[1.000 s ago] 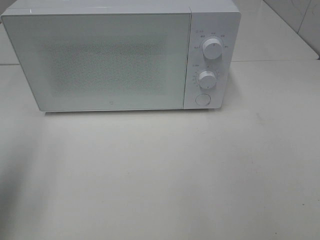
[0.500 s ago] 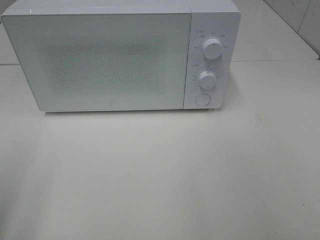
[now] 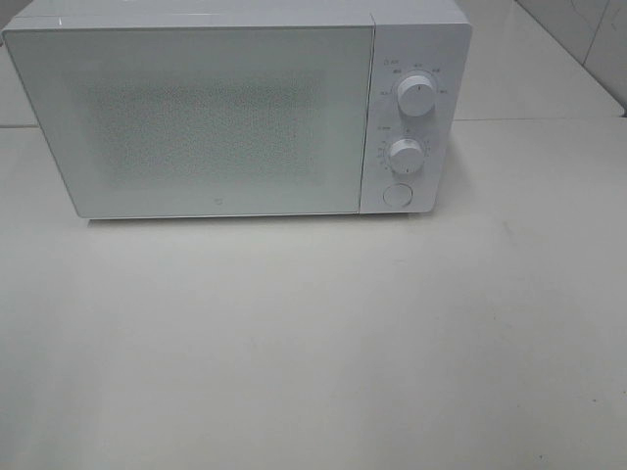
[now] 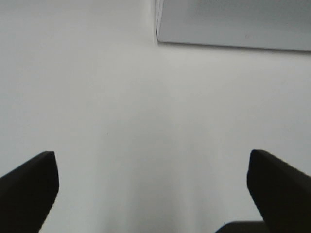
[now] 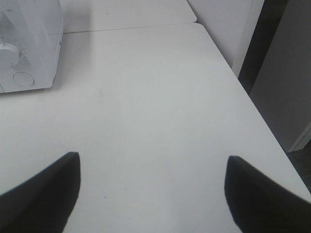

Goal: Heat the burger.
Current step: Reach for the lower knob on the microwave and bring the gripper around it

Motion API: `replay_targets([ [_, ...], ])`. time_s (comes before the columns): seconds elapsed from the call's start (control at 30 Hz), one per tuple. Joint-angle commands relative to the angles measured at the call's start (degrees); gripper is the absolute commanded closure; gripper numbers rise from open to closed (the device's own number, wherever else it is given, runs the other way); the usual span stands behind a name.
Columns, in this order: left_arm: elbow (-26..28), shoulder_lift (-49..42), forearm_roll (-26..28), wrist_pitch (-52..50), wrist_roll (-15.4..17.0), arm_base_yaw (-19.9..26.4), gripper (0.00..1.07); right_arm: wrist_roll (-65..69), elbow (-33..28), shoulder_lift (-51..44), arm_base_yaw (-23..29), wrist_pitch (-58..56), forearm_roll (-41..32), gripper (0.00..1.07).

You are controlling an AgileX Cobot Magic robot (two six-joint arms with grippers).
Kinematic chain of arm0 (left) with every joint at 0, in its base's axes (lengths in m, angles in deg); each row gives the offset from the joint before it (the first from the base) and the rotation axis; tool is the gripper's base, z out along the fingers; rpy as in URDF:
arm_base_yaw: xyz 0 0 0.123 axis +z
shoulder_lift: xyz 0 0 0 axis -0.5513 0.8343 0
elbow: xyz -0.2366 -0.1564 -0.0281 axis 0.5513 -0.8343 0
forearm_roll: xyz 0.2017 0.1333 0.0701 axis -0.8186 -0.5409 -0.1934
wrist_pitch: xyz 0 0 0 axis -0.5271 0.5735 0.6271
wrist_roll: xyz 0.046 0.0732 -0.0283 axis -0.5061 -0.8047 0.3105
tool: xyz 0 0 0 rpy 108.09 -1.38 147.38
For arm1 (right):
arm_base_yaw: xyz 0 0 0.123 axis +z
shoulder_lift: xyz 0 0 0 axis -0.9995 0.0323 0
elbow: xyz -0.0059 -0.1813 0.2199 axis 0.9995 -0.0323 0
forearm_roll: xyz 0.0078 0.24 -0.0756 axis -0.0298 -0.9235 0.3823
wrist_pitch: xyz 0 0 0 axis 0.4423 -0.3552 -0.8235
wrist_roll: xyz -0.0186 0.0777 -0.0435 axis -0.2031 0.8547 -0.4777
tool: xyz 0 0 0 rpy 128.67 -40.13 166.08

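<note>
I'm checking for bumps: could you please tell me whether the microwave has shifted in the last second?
No. The microwave keeps its place: its right edge meets the table seam at the same spot.

Microwave [image 3: 235,117] at table's far edge: white casing. Door [image 3: 196,122]: pale grey-green tint, fine dotted mesh pattern across middle, plain border. Upper knob [image 3: 417,96] and lower knob [image 3: 405,155]: white, thin dark pointer line on each, small grey markings ringed around them. Button [image 3: 396,194]: white, faint grey outline. Table [image 3: 313,343]: off-white, plain, soft grey shading toward left edge. Wall tiles [image 3: 598,39] past far right corner: white, grey grout lines. Left gripper [image 4: 151,162]: black. Right gripper [image 5: 153,160]: black.
</note>
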Motion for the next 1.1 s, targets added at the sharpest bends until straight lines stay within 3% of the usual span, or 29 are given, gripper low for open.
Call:
replay_targets([
  [0.03,-0.2,-5.4,0.2,-0.5,0.1,0.2,0.08,-0.2,0.0,-1.4,-0.4,0.3,0.1,0.31],
  [0.17,-0.2,-10.1,0.1,-0.6,0.1,0.2,0.08,-0.2,0.0,-1.4,-0.4,0.3,0.1,0.31],
  [1.1,-0.2,-10.0,0.1,-0.5,0.1,0.2,0.08,-0.2,0.0,-0.9,-0.4,0.3,0.1,0.31],
])
